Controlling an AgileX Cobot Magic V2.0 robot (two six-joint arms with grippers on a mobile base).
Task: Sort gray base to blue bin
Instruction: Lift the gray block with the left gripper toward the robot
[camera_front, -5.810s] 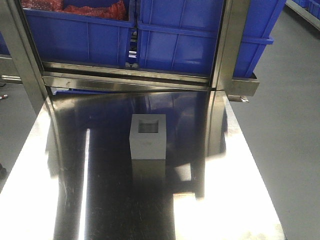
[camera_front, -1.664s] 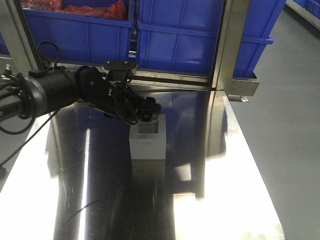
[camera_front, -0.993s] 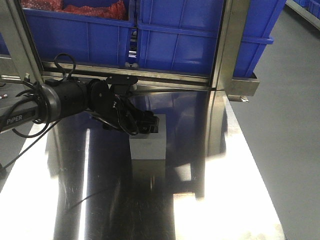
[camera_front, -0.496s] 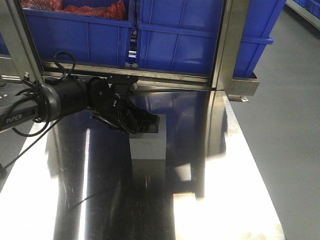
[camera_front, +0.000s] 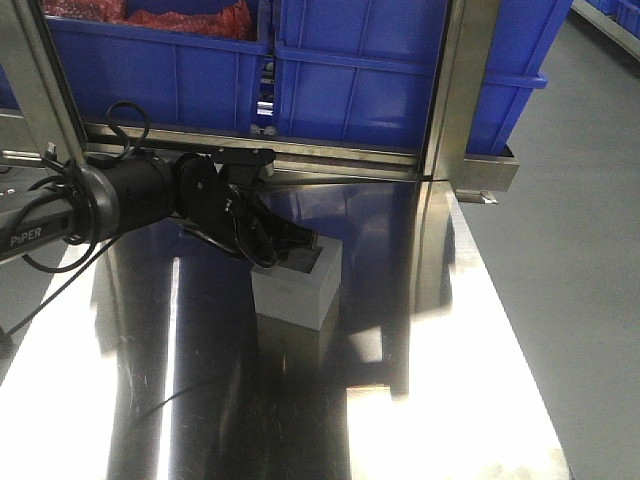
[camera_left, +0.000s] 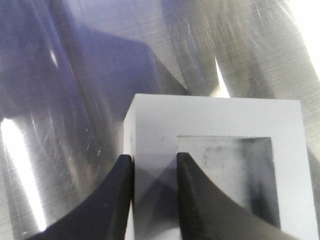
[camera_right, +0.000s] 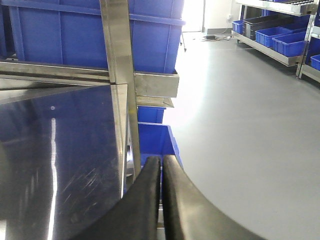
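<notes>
The gray base sits mid-table on the steel table, turned slightly askew. In the left wrist view the gray base shows its square recess. My left gripper is shut on its near wall. In the left wrist view the left gripper has one finger outside the wall and the other inside the recess. My right gripper is shut and empty past the table's right edge, above a blue bin below the table. I cannot tell which blue crate is the task's bin.
Two blue crates stand on the shelf behind the table, the left one holding red material, the right one beside it. Steel uprights frame the shelf. Grey floor lies to the right of the table.
My left arm came in from the left and closed on the base's wall. In the last half second the base has turned and shifted slightly in the grip.
</notes>
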